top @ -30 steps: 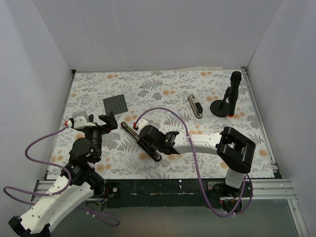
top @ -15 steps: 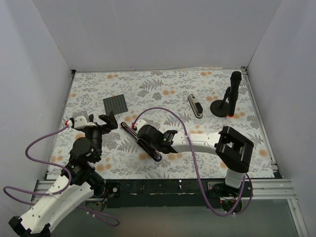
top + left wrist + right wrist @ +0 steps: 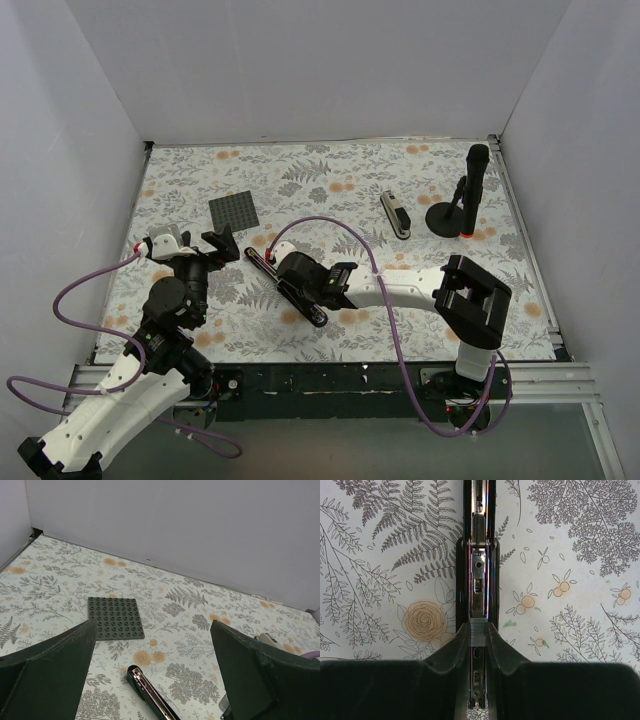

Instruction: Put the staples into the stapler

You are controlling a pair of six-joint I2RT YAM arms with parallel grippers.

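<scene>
The black stapler (image 3: pixel 262 259) lies opened flat on the floral mat, its silver channel (image 3: pixel 478 555) facing up. My right gripper (image 3: pixel 298 275) sits directly over it, shut on a small silver-grey block of staples (image 3: pixel 477 631) held in line with the channel, just above or touching it. My left gripper (image 3: pixel 222 245) is open and empty, hovering by the stapler's far end (image 3: pixel 147 690), with its fingers (image 3: pixel 60 655) wide apart. The staple box cannot be made out.
A dark grey studded baseplate (image 3: pixel 234 211) lies at the back left, also in the left wrist view (image 3: pixel 116 618). A small grey-and-black oblong object (image 3: pixel 396 215) lies at the back right beside a tall black stand with a round base (image 3: pixel 465 200). White walls enclose the mat.
My right gripper has stayed in place over the stapler with the staples in its jaws. The left arm has barely moved.
</scene>
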